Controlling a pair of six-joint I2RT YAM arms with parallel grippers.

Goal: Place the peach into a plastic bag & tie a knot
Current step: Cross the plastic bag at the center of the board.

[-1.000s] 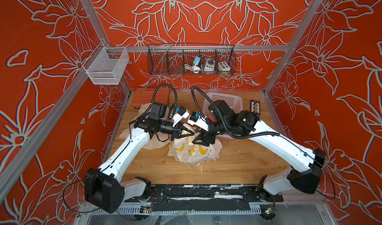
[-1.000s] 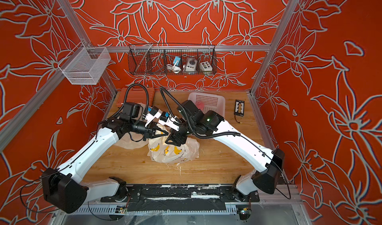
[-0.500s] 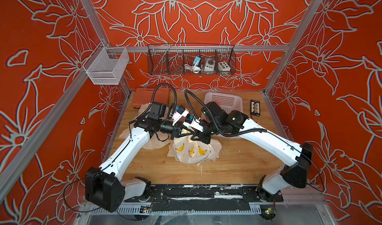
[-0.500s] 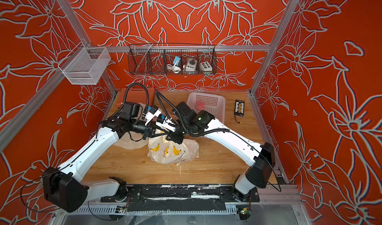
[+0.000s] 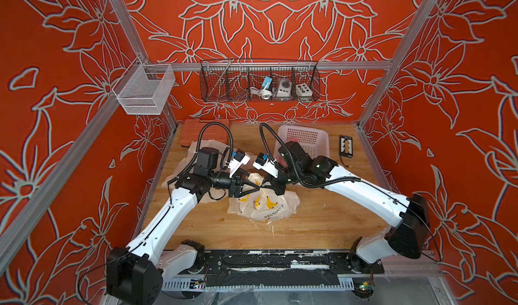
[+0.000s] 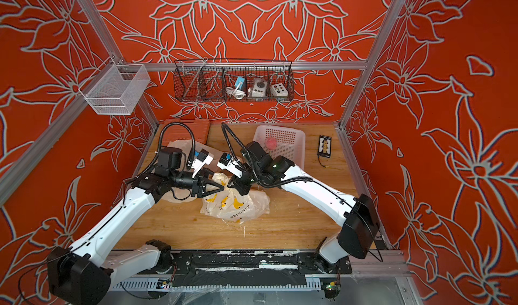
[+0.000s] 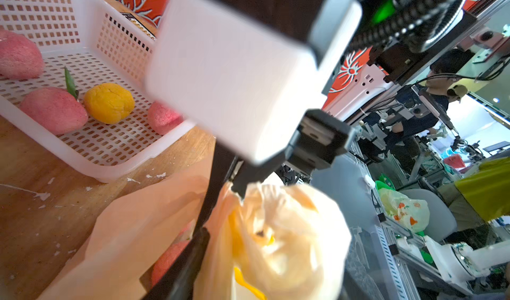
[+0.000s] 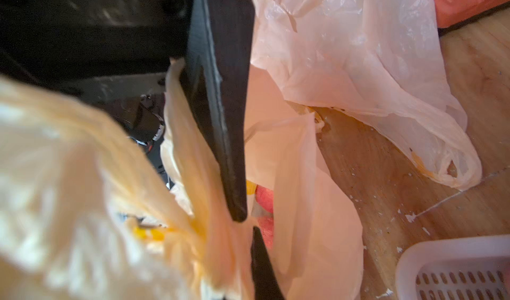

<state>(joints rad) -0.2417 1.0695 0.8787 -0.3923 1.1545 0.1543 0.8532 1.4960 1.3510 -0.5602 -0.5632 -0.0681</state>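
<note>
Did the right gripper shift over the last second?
Yes. The right gripper, shut on the plastic bag, has moved mainly downward.

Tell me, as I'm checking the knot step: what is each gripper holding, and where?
The right gripper is shut on the plastic bag, pinching a bunched strip at its top. The left gripper is open and does not grip the bag.

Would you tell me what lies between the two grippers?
The plastic bag's bunched top fills the gap between the left gripper and right gripper, in both top views.
</note>
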